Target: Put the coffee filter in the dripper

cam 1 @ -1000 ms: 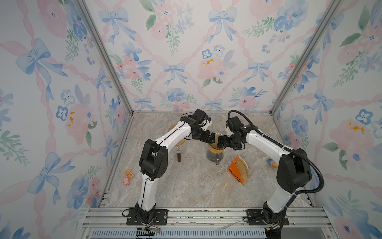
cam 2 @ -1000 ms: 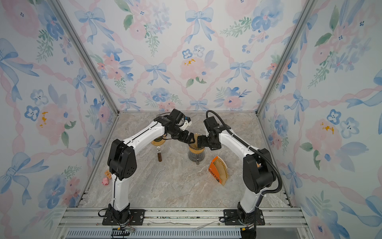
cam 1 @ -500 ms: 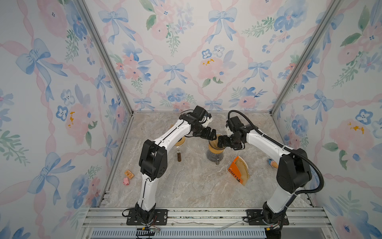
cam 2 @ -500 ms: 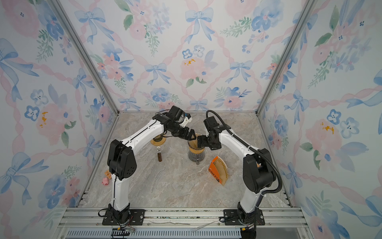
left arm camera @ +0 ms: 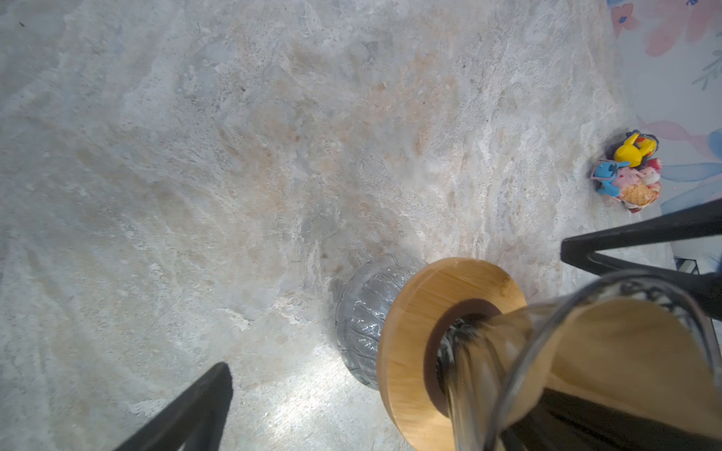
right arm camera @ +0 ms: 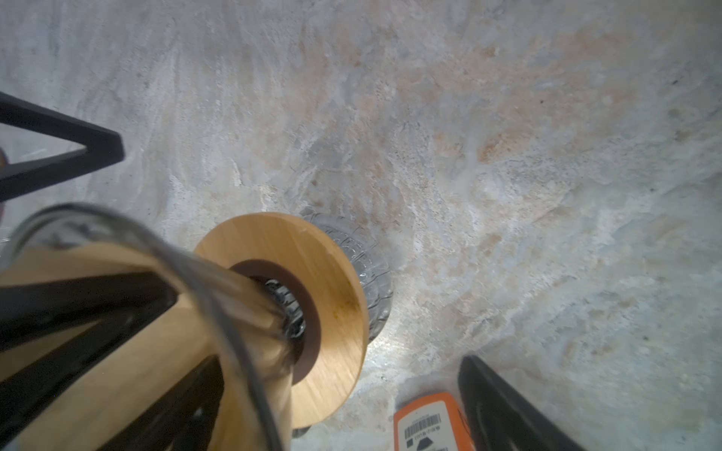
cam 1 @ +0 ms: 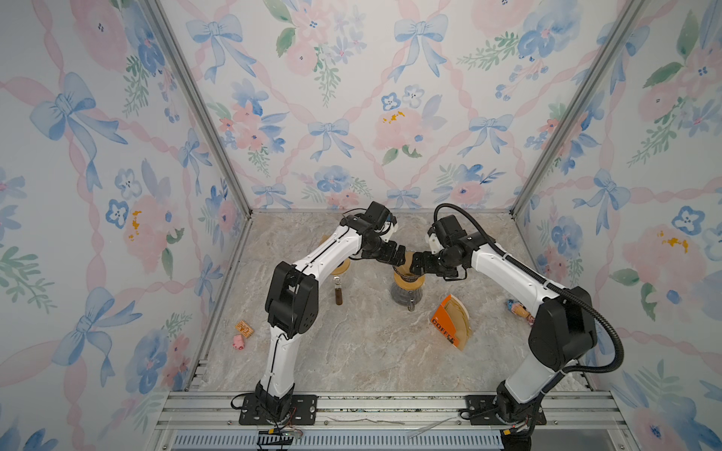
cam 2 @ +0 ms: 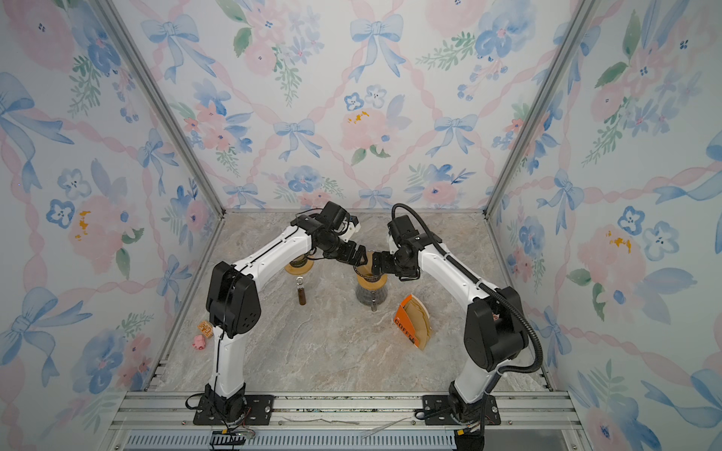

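Pair: left arm (cam 1: pixel 324 254), right arm (cam 1: pixel 508 269), white link shells, black joint housings; black left hand (cam 1: pixel 396 255), right hand (cam 1: pixel 417 266). Black corrugated conduit (cam 1: pixel 611 343) along right arm, frame right.

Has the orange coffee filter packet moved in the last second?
No. In both top views the orange filter packet lies in the same spot, just right of the glass carafe, as before.

over the last second my left fingers (cam 1: pixel 395 254) have lifted a touch and drawn back from over the dripper (cam 1: pixel 408 280) toward the rear wall (most of that came in the first half-second). the right fingers (cam 1: pixel 416 264) and their wrist have risen slightly, with hardly any sideways shift. both shifts are small.
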### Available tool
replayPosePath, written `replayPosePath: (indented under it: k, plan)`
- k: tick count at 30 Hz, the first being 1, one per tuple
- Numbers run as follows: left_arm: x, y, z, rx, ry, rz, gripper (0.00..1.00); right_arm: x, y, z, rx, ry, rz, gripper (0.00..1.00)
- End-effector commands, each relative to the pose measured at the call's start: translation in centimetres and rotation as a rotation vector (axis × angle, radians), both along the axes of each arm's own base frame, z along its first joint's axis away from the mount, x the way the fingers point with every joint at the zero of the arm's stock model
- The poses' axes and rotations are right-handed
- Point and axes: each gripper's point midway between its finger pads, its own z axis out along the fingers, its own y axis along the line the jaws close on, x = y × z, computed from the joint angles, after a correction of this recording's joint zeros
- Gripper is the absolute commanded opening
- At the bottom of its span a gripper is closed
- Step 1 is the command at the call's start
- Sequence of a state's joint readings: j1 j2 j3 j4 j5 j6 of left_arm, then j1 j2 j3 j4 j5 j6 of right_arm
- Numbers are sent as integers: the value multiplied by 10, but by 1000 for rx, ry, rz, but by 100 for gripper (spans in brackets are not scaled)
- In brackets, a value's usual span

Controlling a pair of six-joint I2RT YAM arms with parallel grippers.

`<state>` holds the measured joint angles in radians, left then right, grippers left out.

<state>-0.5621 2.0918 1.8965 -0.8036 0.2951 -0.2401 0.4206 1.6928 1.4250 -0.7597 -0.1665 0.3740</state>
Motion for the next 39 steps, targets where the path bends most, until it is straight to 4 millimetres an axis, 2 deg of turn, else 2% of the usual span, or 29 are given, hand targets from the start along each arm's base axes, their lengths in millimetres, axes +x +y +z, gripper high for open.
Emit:
replayPosePath:
  k: [1, 6, 11, 17, 27, 29, 33, 36, 39]
  plan:
    - [4, 4, -4, 13, 13, 16, 98, 9, 6, 23, 79, -46, 19, 96]
    - [4, 3, -1, 7, 11, 15, 98, 20, 5, 22, 76, -44, 9, 96]
    - [2, 2, 0, 4, 10, 14, 98, 26, -9, 13, 2, -31, -30, 96]
    - [2, 3, 4, 0, 5, 12, 98, 25, -24, 5, -49, -17, -61, 96]
    - [1, 3, 6, 4, -4, 11, 98, 20, -41, 7, -128, -28, -85, 96]
    - [1, 3, 7, 3, -6, 11, 98, 19, -38, 11, -116, -35, -77, 96]
    - [-1, 2, 9, 2, -9, 8, 98, 13, -15, 27, -14, -59, -21, 96]
    - [-2, 1, 9, 3, -10, 5, 98, 7, -4, 27, 22, -26, 10, 96]
    - [-3, 0, 9, 7, -12, 4, 98, 4, -1, 21, 26, 11, 2, 96]
